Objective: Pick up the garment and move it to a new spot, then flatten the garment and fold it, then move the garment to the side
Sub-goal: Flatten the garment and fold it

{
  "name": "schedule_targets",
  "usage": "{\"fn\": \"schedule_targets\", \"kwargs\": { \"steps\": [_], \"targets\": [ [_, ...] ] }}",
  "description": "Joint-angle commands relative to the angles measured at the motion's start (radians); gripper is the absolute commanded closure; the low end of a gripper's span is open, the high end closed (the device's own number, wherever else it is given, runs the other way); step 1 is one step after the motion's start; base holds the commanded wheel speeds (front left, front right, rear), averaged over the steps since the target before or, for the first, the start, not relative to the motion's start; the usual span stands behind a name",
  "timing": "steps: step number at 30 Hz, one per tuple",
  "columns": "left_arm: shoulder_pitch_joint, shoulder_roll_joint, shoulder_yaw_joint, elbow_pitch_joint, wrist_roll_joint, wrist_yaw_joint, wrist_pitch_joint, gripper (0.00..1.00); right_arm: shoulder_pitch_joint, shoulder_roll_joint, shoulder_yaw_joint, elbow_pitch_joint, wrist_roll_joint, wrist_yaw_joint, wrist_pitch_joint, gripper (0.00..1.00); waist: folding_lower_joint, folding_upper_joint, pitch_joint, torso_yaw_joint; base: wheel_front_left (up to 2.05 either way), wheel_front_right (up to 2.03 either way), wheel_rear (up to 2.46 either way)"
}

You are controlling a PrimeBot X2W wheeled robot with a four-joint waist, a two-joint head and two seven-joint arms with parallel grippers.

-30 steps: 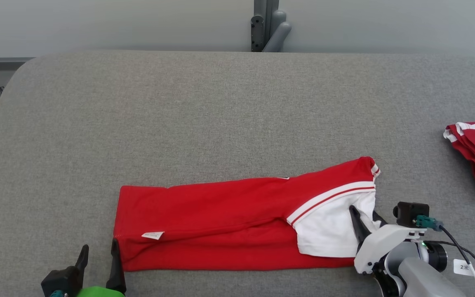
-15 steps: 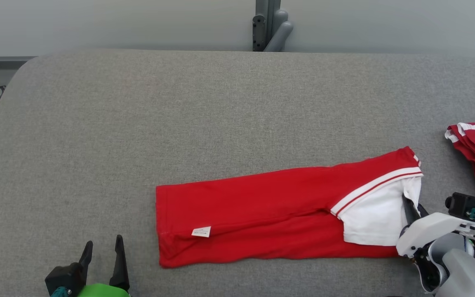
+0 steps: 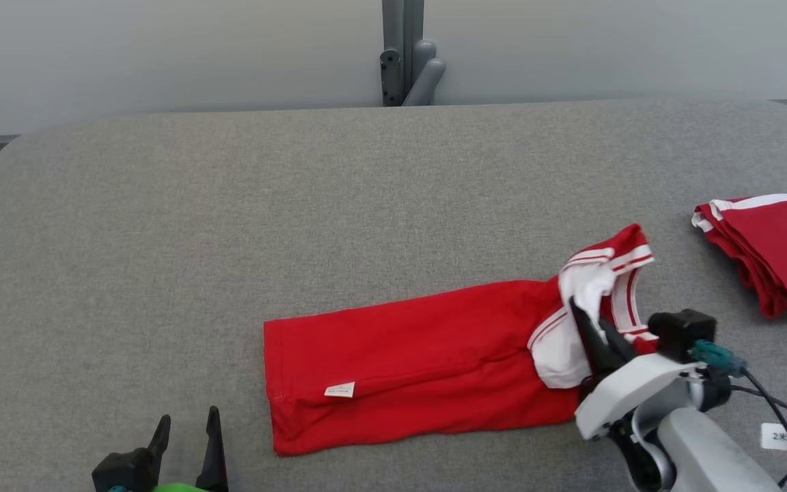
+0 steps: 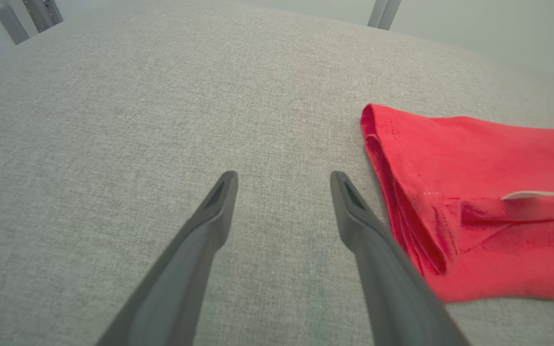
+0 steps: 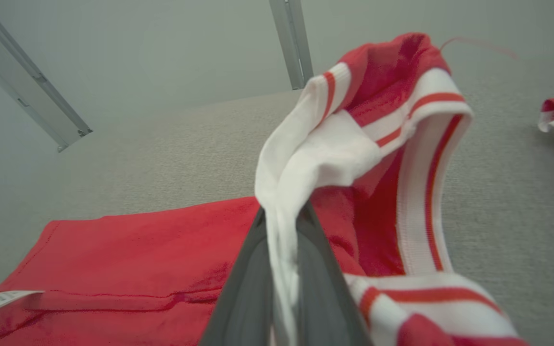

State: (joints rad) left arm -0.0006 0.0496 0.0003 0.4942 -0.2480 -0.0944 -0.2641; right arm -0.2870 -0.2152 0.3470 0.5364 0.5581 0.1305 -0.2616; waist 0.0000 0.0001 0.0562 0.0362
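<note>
We see R gripper clamped on white end of garment, raised off tabletop; L gripper spread wide, empty, near-left.

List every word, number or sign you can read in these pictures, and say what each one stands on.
"2", followed by a small star-like mark: on the white tag at the lower right of the head view.
White label sewn to the red garment: its print is too small and blurred to read in any view.
</note>
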Motion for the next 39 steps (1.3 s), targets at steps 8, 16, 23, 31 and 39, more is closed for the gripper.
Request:
{"fn": "schedule_targets", "kwargs": {
  "steps": [8,16,23,31,39],
  "targets": [
    [-0.009,0.003,-0.085,0.014,-0.017,-0.01,0.001,0.0,-0.031,0.015,0.313,-0.148,0.082,0.0,0.094,1.0,0.0,-0.0001,-0.025,0.041,0.0,0.0,0.0],
    [-0.029,0.003,-0.165,0.026,-0.036,-0.015,0.0,0.0,-0.14,0.071,0.465,-0.07,0.087,0.0,0.129,1.0,0.0,-0.0001,-0.006,0.185,0.0,0.0,0.0],
    [-0.03,0.003,-0.206,0.036,-0.057,-0.004,0.001,0.0,-0.242,0.109,0.482,0.13,0.066,0.0,0.097,0.15,0.0,-0.0001,0.022,0.319,0.0,0.0,0.0],
    [-0.007,0.003,-0.193,0.035,-0.073,0.006,0.001,0.0,-0.319,0.148,0.529,0.205,0.139,0.0,0.025,0.0,0.0,-0.0001,0.024,0.326,0.0,0.0,0.0],
    [-0.006,0.003,-0.161,0.008,-0.06,0.01,0.001,0.0,-0.29,0.096,0.4,0.102,0.182,0.0,-0.003,0.0,0.0,-0.0001,-0.006,0.236,0.0,0.0,0.0]
  ]
}}
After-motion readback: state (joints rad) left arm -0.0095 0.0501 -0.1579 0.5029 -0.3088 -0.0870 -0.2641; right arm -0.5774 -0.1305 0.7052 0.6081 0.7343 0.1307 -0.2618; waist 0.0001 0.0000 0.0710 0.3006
